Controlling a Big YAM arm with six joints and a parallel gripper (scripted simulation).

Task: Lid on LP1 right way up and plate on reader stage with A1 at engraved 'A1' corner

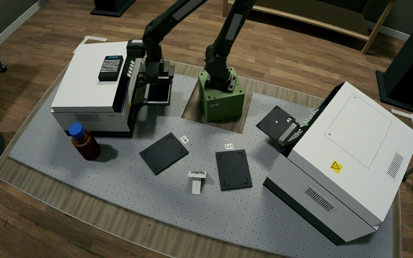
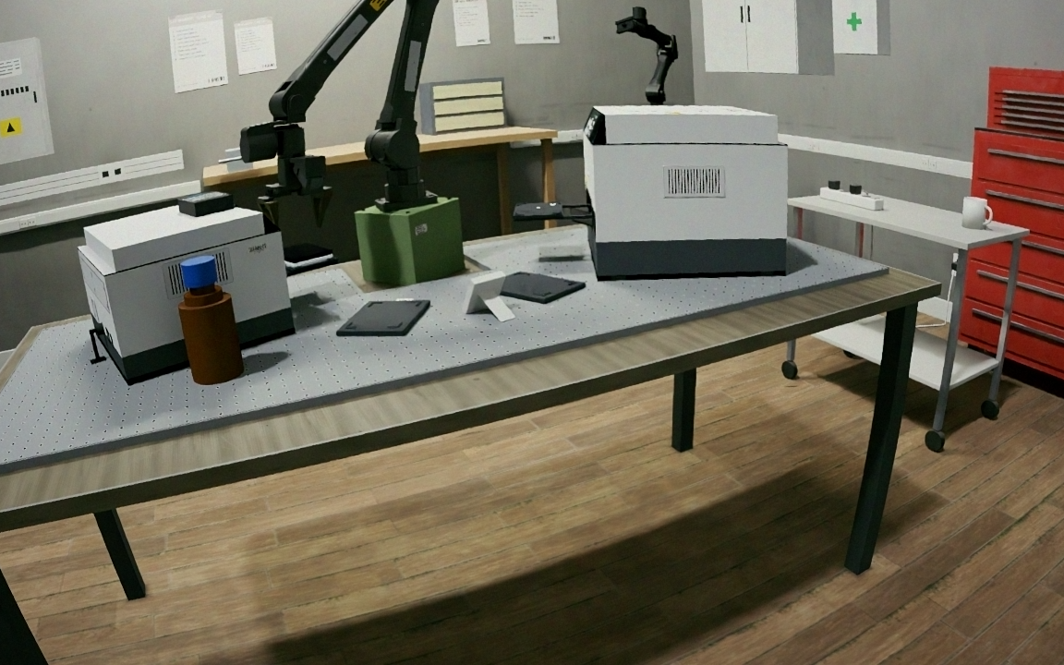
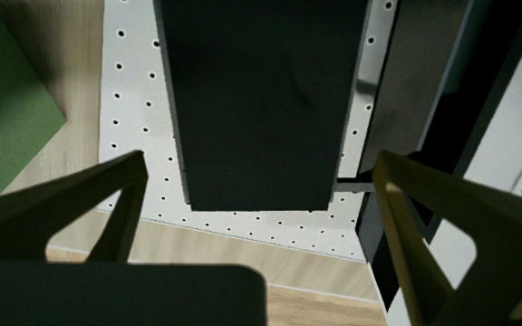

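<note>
Handling of the covered plate was assessed from its form: it should prove light and stiff, and its smooth dark top may be slippery. It is placed on the stage beside the DISPENSER, near the bench's far edge, toward the far left corner as seen from above. The lid appears to be in place, though in such dark tones its seam cannot be made out with confidence. For uncovering, a gentle grip should be taken high on the two long sides, so that the plate is not lifted with the lid; a tilted pull could jam it. The gripper is spread fully, with nothing held; its fingers are pointed down above the plate, one toward each long side. The arm is bent high at the elbow, with the forearm slanted down to the wrist.
</note>
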